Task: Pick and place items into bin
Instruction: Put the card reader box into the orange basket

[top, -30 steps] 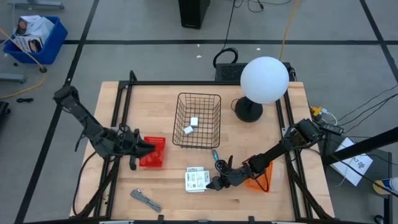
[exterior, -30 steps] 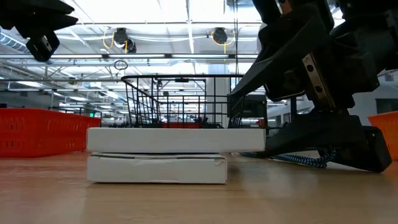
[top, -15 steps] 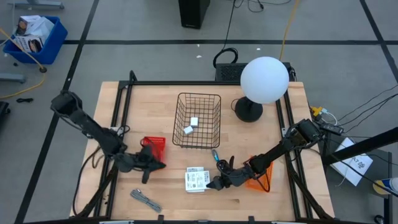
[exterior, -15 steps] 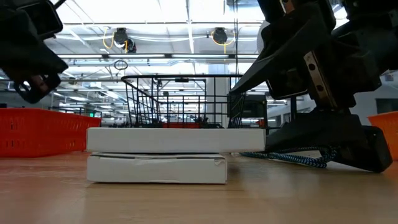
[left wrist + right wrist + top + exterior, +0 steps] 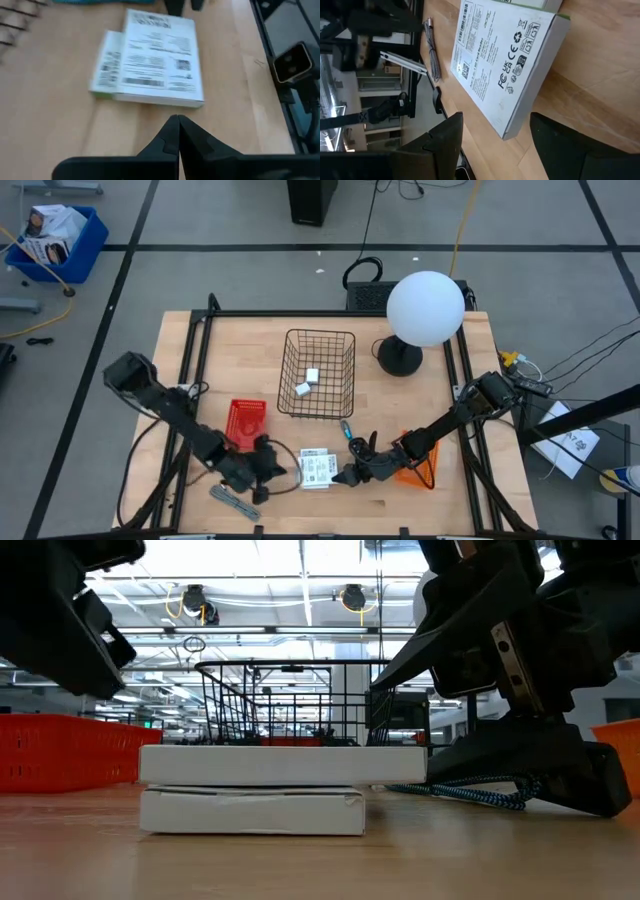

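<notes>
White printed card packets [image 5: 317, 468], two stacked flat, are sitting on the near-centre of the wooden table [image 5: 420, 505], the top one's long axis running left-right in the high view. The right gripper [image 5: 349, 474] is sitting just right of the stack, low over the table, fingers [image 5: 445, 137] spread apart with the top packet's edge lying between them, nothing clamped. The left gripper [image 5: 272, 468] is hovering just left of the stack, its fingers [image 5: 170, 140] pressed together, tips pointing at the packets. The bundled grey cable is lying near-left, slanted. The bundled teal cable [image 5: 347, 428] is lying just beyond the right gripper. Two white blocks [image 5: 306, 382] are resting inside the wire bin [image 5: 318, 337].
</notes>
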`<state>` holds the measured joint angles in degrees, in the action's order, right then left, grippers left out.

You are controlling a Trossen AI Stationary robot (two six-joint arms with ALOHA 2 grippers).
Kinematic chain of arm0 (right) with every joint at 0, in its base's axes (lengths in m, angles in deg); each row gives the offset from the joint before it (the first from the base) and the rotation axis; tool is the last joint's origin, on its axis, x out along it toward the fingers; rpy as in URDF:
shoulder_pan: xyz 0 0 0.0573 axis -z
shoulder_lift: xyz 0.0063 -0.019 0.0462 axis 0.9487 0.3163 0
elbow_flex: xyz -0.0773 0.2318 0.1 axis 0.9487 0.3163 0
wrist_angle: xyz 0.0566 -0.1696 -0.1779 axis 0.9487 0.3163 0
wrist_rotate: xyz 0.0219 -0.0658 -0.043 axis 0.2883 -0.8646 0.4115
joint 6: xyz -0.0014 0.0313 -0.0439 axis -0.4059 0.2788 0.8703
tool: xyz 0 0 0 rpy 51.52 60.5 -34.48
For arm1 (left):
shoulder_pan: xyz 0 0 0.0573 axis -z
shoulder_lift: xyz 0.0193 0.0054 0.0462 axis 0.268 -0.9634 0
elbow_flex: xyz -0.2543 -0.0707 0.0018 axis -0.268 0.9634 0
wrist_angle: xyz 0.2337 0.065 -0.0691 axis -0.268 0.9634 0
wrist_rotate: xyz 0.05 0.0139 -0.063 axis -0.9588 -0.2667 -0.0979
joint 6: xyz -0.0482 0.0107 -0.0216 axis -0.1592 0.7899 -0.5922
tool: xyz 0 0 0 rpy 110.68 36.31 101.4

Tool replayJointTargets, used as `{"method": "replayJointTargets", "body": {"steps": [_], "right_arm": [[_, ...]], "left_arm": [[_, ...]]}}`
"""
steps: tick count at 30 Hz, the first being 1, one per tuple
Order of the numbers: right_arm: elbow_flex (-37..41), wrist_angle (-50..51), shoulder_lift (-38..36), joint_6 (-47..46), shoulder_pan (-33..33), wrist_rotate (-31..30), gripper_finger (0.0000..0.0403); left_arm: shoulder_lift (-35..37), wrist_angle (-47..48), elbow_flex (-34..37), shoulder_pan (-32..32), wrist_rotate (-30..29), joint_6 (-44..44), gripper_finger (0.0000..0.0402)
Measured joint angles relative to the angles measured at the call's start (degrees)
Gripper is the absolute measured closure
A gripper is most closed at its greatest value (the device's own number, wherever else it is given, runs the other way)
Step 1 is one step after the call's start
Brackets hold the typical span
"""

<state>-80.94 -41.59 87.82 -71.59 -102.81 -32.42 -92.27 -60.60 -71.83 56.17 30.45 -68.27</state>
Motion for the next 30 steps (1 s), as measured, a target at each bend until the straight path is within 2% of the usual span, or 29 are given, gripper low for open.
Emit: {"method": "replayJointTargets", "body": {"steps": [3, 10, 30], "right_arm": [[0.0, -0.6, 0.0, -0.1, 0.0, -0.1, 0.0181], [0.0, -0.8, 0.0, -1.0, 0.0, -0.1, 0.0181], [-0.5, -3.1, 0.0, -1.0, 0.3, -0.7, 0.0181]], "left_arm": [[-4.0, 0.1, -2.8, -1.4, 4.2, 0.3, 0.0400], [-9.8, 1.0, -6.7, -4.7, 7.4, 0.0, 0.0400], [-10.2, -0.8, -6.8, -6.0, 8.4, 0.0, 0.0401]]}}
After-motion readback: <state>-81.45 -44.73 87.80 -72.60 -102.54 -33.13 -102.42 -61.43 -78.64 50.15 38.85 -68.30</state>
